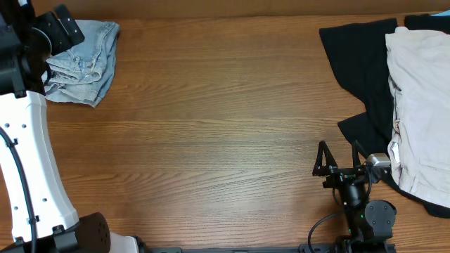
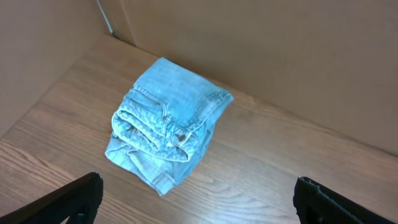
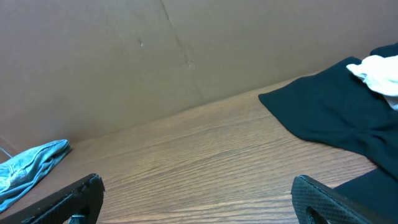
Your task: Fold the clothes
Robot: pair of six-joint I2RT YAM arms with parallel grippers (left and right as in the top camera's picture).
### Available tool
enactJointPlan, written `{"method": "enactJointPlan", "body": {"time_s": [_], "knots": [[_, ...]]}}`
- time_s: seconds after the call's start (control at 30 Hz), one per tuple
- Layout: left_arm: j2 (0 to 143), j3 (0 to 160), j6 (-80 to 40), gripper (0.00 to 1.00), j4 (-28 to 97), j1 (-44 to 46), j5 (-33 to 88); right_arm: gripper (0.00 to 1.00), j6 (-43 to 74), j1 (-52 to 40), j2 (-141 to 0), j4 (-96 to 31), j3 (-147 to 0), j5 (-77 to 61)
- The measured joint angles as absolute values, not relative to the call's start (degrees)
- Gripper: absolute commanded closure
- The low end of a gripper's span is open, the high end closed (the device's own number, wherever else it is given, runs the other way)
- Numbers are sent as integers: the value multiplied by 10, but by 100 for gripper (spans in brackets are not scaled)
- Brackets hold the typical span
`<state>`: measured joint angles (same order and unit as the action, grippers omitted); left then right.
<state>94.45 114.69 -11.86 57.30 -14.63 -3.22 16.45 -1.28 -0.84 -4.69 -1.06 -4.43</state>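
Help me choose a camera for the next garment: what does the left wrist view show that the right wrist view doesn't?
Only the left wrist view shows the whole denim shorts, bundled up, waistband visible. Only the right wrist view shows the black garment with the white garment on it. Both show the wooden table, the brown wall and open fingers (left fingers, right fingers); the right view catches just a blue corner of the shorts.

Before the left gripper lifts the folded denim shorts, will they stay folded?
Probably not: the denim shorts lie in soft, loose layers, so a pinch on one edge would likely let them unfold. Their doubled denim looks thick, suggesting fair weight for their size. Pushed on the smooth table, they would likely slide and bunch.
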Motion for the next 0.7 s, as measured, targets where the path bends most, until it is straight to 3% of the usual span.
{"method": "enactJointPlan", "body": {"time_s": [0.3, 0.7], "knots": [[835, 1056, -118, 0, 571, -87, -32, 0, 164, -13, -8, -47, -11, -44], [562, 673, -118, 0, 536, -75, -47, 0, 164, -13, -8, -47, -11, -44]]}}
